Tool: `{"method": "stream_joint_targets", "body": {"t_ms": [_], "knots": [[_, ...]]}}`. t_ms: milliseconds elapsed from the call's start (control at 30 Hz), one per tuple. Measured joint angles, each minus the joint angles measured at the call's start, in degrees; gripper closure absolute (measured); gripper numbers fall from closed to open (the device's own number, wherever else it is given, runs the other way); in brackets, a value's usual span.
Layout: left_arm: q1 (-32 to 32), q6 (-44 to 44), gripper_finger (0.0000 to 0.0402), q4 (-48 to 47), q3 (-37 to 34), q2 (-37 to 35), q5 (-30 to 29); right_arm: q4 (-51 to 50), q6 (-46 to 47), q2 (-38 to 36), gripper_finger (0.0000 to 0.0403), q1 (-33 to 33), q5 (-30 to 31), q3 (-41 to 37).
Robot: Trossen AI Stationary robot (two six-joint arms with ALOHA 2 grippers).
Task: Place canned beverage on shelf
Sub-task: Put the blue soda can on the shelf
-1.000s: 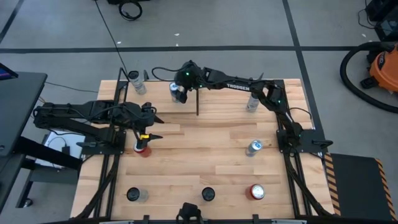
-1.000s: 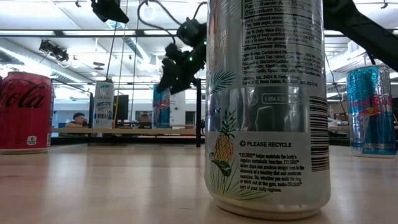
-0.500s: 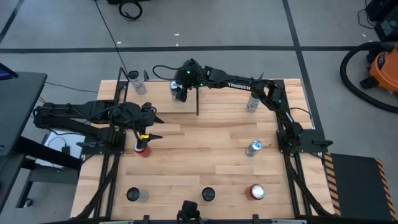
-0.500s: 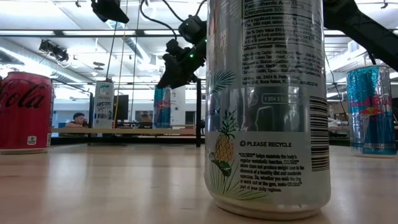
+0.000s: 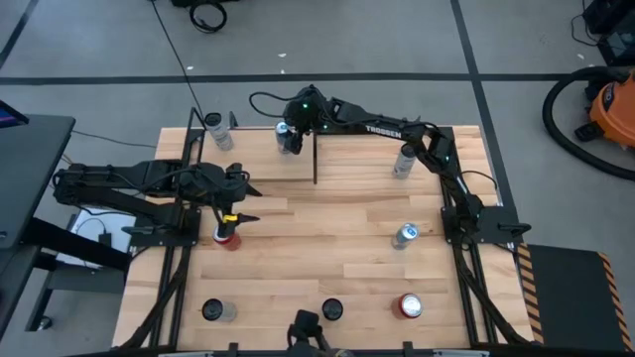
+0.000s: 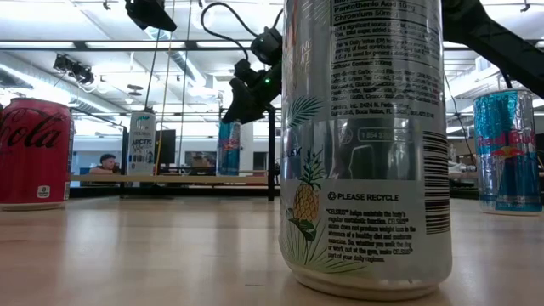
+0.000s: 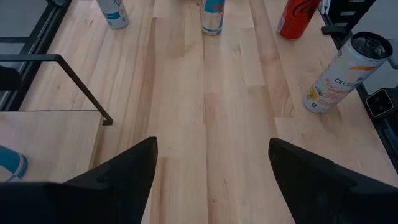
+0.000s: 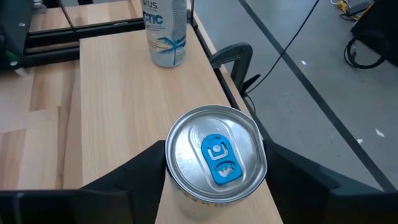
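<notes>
Blue-tabbed can (image 8: 216, 163) between right gripper's (image 8: 211, 180) fingers.

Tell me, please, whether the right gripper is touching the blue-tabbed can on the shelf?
Cannot tell. In the right wrist view the right gripper has its fingers close on both sides of the blue-tabbed can, but neither contact nor gap shows plainly.

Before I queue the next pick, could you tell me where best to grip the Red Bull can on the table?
I'd grip the Red Bull can around mid-body, descending from above, fingers on opposite curved sides: it stands upright with bare table around. The right claw is around the blue-tabbed can at the shelf; the left claw waits open.
</notes>
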Motion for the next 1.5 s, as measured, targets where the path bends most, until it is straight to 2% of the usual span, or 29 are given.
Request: {"method": "stream_joint_targets", "body": {"t_ms": [800,1133,1367,1500], "knots": [[0.0,-0.2,0.0092,-0.3,0.0,0.0,0.0,2.6,0.0,0.3,0.015,-0.7,-1.2,0.0],[0.0,-0.2,0.0092,-0.4,0.0,0.0,0.0,3.2,-2.8,0.3,0.0142,-0.6,-6.2,0.0],[0.0,-0.2,0.0092,-0.4,0.0,0.0,0.0,3.2,-3.0,0.3,0.0135,-0.6,-5.5,0.0],[0.0,-0.2,0.0092,-0.6,0.0,0.0,0.0,2.5,-3.0,0.3,0.0134,-0.5,-2.3,0.0]]}}
